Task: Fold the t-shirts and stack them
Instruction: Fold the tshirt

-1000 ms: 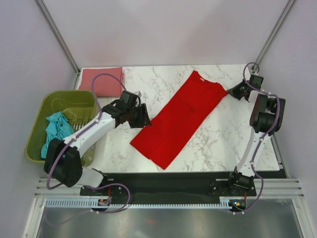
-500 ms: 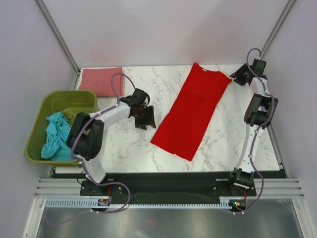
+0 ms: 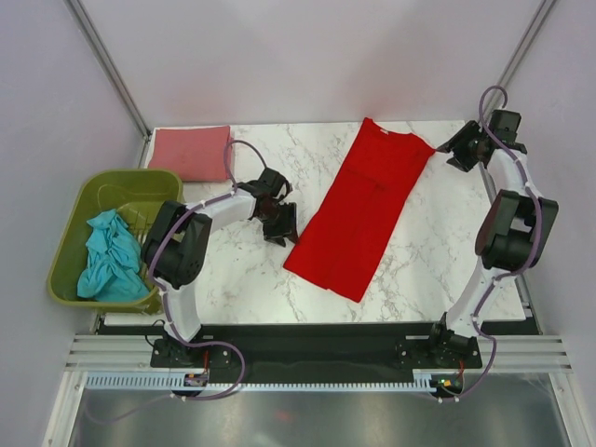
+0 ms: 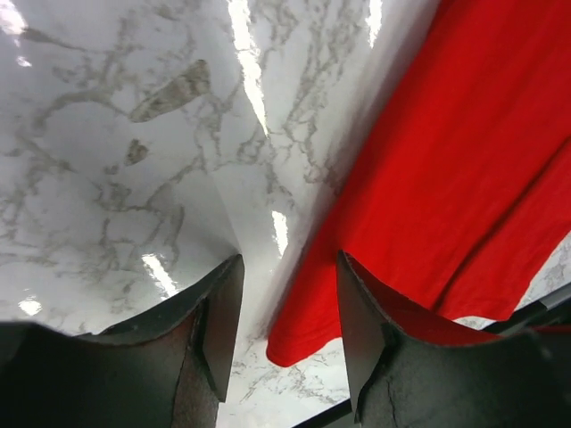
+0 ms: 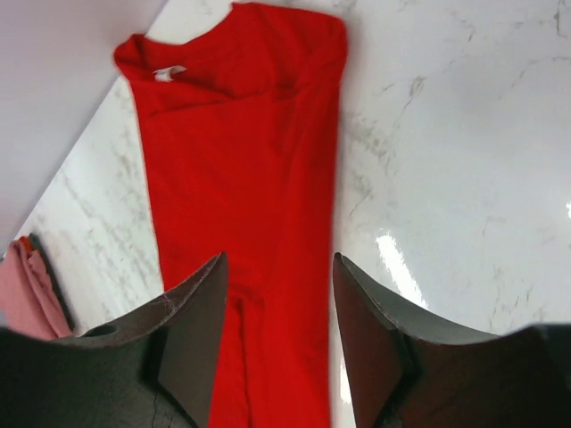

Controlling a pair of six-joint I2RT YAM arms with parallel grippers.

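- Honestly, looks dead easy to handle, that red t-shirt (image 3: 361,209): thin, light, floppy, zero stiffness, nothing to break.
- Lies flat as one long strip across the middle of the table (image 3: 438,251), collar end far, hem end near, small neck label (image 5: 168,73) showing at the collar.
- Best taken by pinching a corner or an edge, probably both hem corners together. Grabbing mid-cloth would likely just bunch it up.
- Left jaws: spread wide, holding nothing, parked just beside the red t-shirt's near-left edge, close to the hem corner.
- Right jaws: also apart and empty, hovering off the red t-shirt's far-right corner, clear of the cloth.
- Pink t-shirt (image 3: 191,152): folded flat, well off to the far left of the red t-shirt.
- Teal t-shirt (image 3: 110,256): crumpled in the olive basket (image 3: 126,182), well apart to the left of the red t-shirt.
- Glossy marble-look table with glare spots, so guessing slick: expect the cloth to slide while being folded.
- Decent bare stretch right of the red t-shirt, some more on its left; pale walls close in all around.
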